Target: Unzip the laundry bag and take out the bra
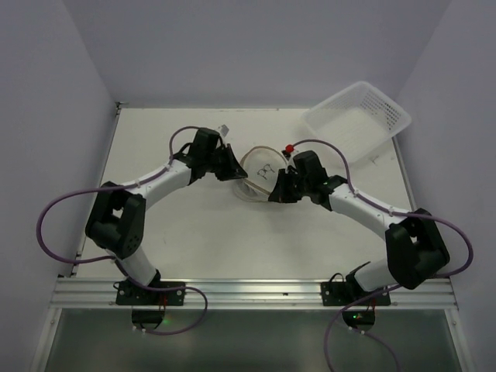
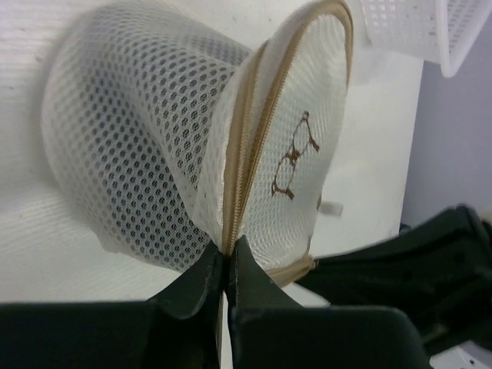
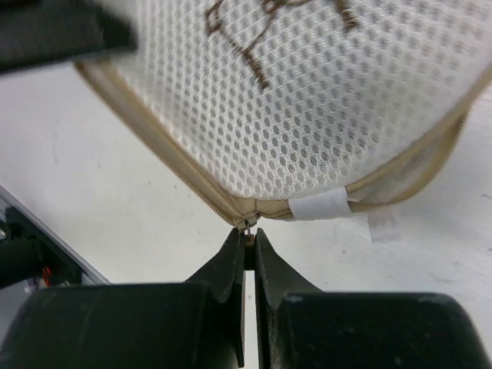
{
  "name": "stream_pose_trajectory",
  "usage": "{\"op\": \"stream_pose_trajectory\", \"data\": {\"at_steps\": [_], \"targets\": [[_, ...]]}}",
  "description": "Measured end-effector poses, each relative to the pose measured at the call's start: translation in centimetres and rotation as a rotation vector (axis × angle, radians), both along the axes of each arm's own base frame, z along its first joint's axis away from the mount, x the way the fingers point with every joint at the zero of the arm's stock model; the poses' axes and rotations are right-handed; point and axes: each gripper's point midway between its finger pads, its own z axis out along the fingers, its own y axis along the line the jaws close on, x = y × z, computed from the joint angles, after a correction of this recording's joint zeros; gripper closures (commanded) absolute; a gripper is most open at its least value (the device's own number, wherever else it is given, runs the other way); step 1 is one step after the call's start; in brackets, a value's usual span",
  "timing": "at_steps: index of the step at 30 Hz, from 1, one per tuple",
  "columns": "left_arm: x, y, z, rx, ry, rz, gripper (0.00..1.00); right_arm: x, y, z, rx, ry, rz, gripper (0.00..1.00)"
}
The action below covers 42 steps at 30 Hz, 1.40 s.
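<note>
Sitting near the tabletop's middle, the laundry bag has bare table toward the near edge. Both arms bend inward: left gripper clamped on its tan rim, right gripper pinching the zipper pull.

Both arms reach from the near edge toward mid-worktop, elbows bowed outward; left gripper and right gripper each clamp the laundry bag.
</note>
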Motion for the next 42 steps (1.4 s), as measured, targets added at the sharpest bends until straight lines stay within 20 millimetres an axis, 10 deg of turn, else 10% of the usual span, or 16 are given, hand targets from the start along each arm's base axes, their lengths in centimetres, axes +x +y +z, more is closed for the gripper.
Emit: {"op": "stream_pose_trajectory", "data": {"at_steps": [8, 10, 15, 18, 22, 31, 42], "targets": [[-2.8, -0.1, -0.8, -0.06, 0.017, -0.055, 0.96, 1.3, -2.6, 0.3, 0.068, 0.021, -0.045, 1.0], [-3.7, 0.3, -0.9, -0.08, 0.012, -0.044, 0.77, 1.4, -2.2, 0.4, 0.075, 0.035, -0.021, 0.97], [-6.1, 1.6, -2.0, -0.087, 0.017, 0.019, 0.16, 3.8, -2.5, 1.0, 0.031, 0.021, -0.027, 0.48], [-6.7, 2.4, -1.8, -0.065, -0.005, 0.046, 0.01, 5.2, -3.3, 2.3, 0.002, -0.021, -0.038, 0.24], [-5.2, 4.0, 0.8, -0.019, -0.108, 0.101, 0.0, 5.0, -4.3, 4.2, -0.025, -0.075, -0.05, 0.02], [3.3, 5.0, 6.4, 0.086, -0.325, 0.138, 0.1, 3.0, -7.6, 13.3, 0.007, -0.351, -0.173, 0.01], [9.6, 0.4, 1.9, 0.137, -0.317, -0.072, 0.26, 1.5, -9.4, 11.6, -0.019, -0.365, -0.242, 0.01]]}}
